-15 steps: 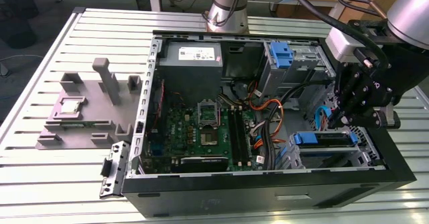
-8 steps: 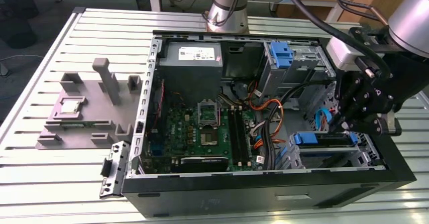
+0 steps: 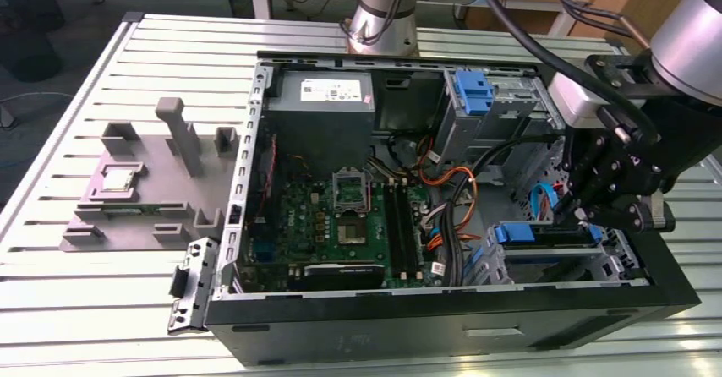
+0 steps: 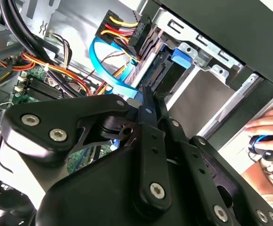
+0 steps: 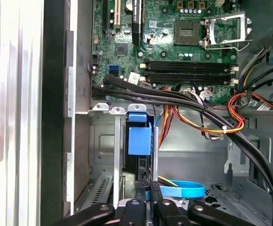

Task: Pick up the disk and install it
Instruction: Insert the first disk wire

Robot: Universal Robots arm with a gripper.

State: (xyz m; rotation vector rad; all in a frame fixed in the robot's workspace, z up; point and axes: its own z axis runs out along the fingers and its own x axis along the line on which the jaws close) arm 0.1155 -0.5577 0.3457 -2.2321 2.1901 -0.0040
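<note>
Gripper (image 3: 581, 215), fingers clenched together, bears on the disk (image 3: 542, 235) at 4 o'clock in the case (image 3: 451, 326), apparently to seat it.

Exterior view: taken from above, at distance, angled down onto open computer case (image 3: 451, 309) on slatted table (image 3: 113, 292). First wrist view: aimed close past gripper (image 5: 145, 193) into drive cage (image 5: 103, 155), motherboard (image 5: 174, 42) seen beyond. Second wrist view: set very near, behind gripper linkage, aimed obliquely at same cage. Cage, motherboard, blue cable (image 5: 183, 189) shared by all three.
</note>
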